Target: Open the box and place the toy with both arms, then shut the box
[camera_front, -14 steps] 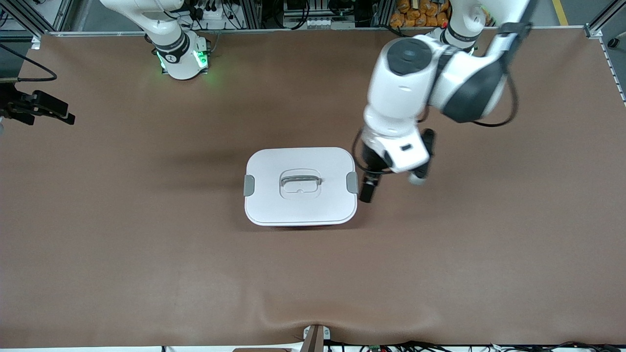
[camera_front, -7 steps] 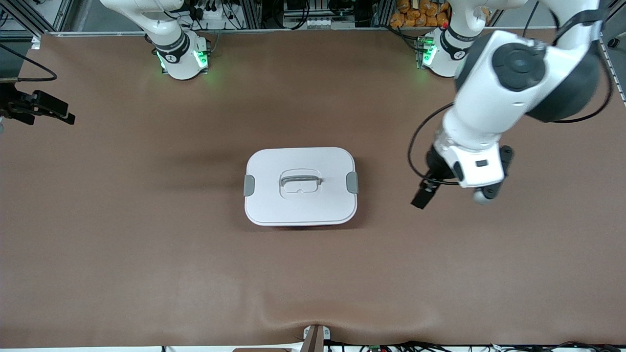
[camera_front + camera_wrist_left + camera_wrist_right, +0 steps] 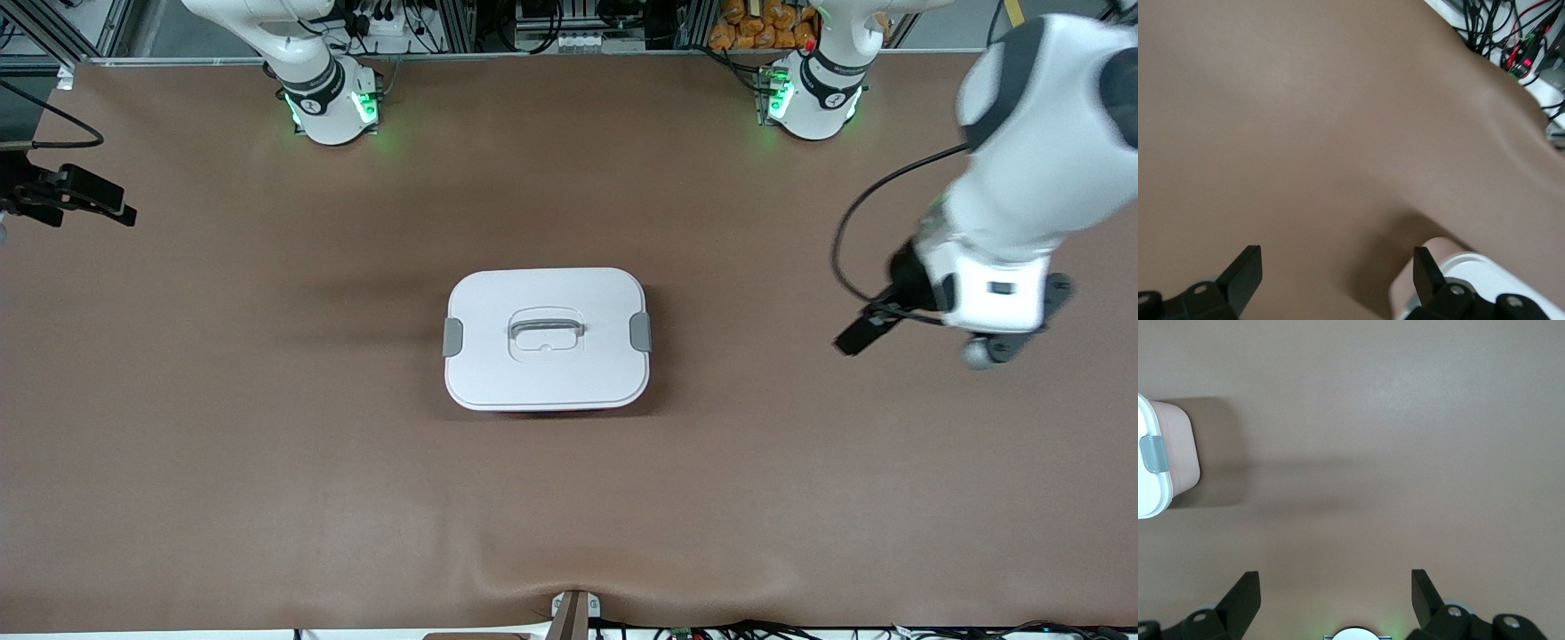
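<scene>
The box (image 3: 547, 338) sits about dead centre on the brown surface (image 3: 267, 462), white lid (image 3: 498, 356) on flat, grey handle (image 3: 546, 325) in the middle and a grey clip at each short end: one at 3 o'clock (image 3: 640, 332), one at 9 o'clock (image 3: 452, 337). Both clips look flush against the lid. A sliver of the pink tub shows in the right wrist view (image 3: 1178, 447), under the lid's rim. Can't see the toy anywhere, so no idea where it is.

The left claw (image 3: 867, 331) hangs over bare surface out at 3 o'clock from the box, well apart from it, toward the left arm's end. Its fingers (image 3: 1245, 273) stand wide apart with nothing between them, and a corner of the box pokes into the left wrist view (image 3: 1471, 280).

The right claw (image 3: 1331, 600) shows in its own wrist view, fingers spread wide and empty too, looking down on the surface with the box off to one edge. From the front, the right claw is in shot at the far left edge, between 9 and 10 o'clock from the box.
</scene>
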